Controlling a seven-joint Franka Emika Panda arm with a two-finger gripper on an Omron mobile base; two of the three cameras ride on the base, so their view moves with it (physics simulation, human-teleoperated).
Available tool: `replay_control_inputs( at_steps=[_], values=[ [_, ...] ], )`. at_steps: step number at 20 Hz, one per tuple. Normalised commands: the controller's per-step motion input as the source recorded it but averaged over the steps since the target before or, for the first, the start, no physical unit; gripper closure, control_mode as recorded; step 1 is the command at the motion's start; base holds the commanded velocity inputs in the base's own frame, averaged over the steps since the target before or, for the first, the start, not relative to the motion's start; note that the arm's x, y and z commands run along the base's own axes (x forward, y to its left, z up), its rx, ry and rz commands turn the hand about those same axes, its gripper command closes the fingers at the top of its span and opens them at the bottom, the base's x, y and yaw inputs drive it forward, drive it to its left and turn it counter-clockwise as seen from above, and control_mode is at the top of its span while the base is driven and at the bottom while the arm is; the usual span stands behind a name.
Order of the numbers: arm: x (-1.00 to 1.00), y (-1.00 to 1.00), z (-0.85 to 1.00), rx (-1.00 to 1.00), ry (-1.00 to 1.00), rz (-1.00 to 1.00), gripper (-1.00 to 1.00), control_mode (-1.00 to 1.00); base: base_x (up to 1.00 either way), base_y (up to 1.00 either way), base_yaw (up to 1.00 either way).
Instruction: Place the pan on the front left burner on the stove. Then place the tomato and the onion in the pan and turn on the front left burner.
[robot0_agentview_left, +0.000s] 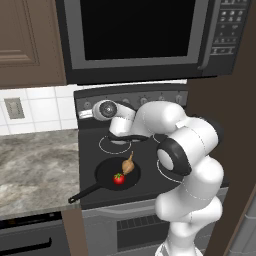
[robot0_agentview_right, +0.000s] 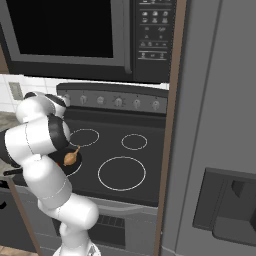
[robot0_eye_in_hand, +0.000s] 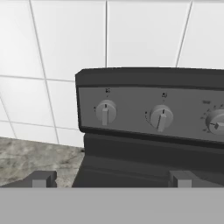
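Hand view: wide-open gripper (robot0_eye_in_hand: 111, 179) faces grey round knobs (robot0_eye_in_hand: 105, 112) on black glass-top stove (robot0_eye_in_hand: 148, 83); white tiled wall (robot0_eye_in_hand: 65, 39) beyond, right knob cut off.

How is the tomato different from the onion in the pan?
The tomato is bright red; the onion is tan-brown. The tomato is round with a little green top; the onion has a pointed tip sticking up. The tomato sits nearer the stove's front edge, the onion behind it. Both are small and lie together in the black pan.

White arm (robot0_agentview_right: 42, 150) hides most of the flat black frying pan (robot0_agentview_right: 75, 165) in the right base view. Third round grey knob (robot0_eye_in_hand: 217, 122) cut by frame edge; knob markings illegible.
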Motion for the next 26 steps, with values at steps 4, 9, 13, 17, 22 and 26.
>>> replay_control_inputs(
  at_steps=[4, 9, 13, 17, 22, 26],
  values=[
    [0.0, 0.07, 0.05, 0.0, -0.07, 0.0, -1.0, -1.0, 0.0, 0.0, 0.0],
    [0.0, 0.05, 0.01, 0.0, -0.03, 0.0, -1.0, -1.0, 0.0, 0.0, 0.0],
    [0.0, 0.02, 0.0, 0.0, 0.0, 0.0, -1.0, -1.0, 0.0, 0.0, 0.0],
    [0.02, 0.0, 0.0, 0.0, 0.0, 0.0, -1.0, -1.0, 0.0, 0.0, 0.0],
    [0.1, 0.0, 0.0, 0.0, 0.0, 0.0, -1.0, -1.0, 0.0, 0.0, 0.0],
    [0.23, 0.0, 0.0, 0.0, 0.0, 0.0, -1.0, -1.0, 0.0, 0.0, 0.0]
  ],
)
